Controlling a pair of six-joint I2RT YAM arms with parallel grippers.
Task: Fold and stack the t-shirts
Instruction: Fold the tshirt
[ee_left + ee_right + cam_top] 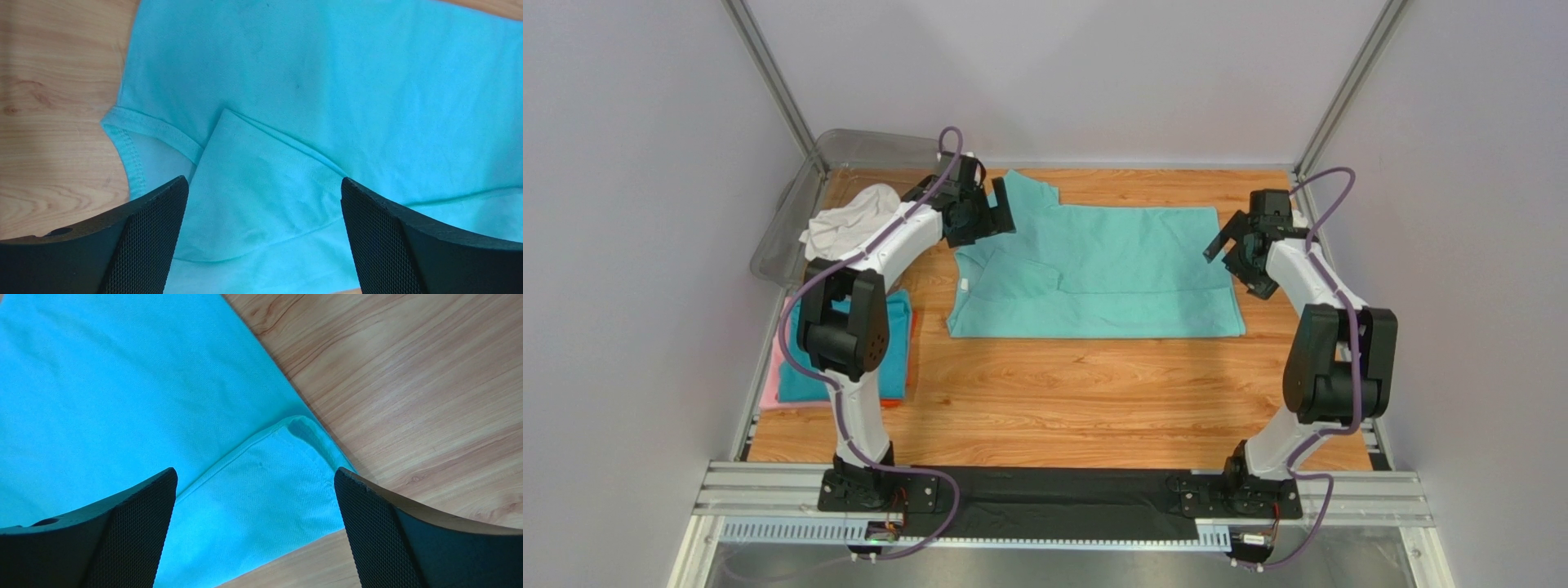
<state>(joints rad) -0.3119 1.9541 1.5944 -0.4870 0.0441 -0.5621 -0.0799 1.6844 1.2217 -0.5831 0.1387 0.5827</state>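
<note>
Both my left fingers (993,221) and right fingers (1238,245) stand wide, holding nothing, above the mint t-shirt (1100,276) lying part-folded toward 12 o'clock on the table (1075,392). My worry: a careless pinch at 9 o'clock could drag the tucked sleeve (264,184) open again

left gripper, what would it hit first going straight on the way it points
The left gripper would likely meet the green t-shirt first, on its folded-over part near the neckline.

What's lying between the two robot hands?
The mint green t-shirt lies spread on the table between the left gripper and right gripper; the top view shows it.
</note>
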